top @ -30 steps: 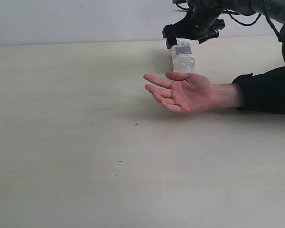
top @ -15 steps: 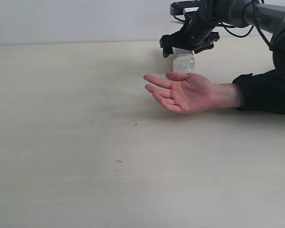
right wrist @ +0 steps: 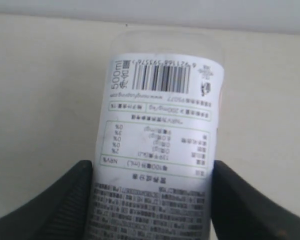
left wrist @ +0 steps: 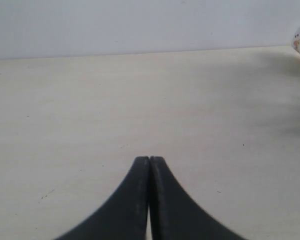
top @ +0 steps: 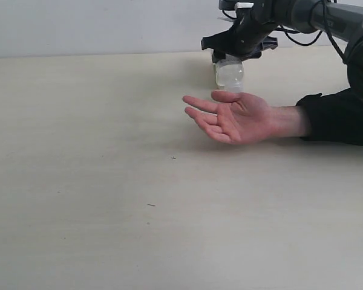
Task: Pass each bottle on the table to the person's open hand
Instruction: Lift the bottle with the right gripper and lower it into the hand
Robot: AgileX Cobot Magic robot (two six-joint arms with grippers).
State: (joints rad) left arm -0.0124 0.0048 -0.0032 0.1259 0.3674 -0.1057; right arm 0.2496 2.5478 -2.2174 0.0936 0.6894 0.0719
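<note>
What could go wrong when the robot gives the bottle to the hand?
1. The bottle is smooth and round, and the right gripper pinches it only by its sides. It might slip out or roll away.
2. The hand lies close in front of the bottle. The arm could bump it on the way over.
</note>
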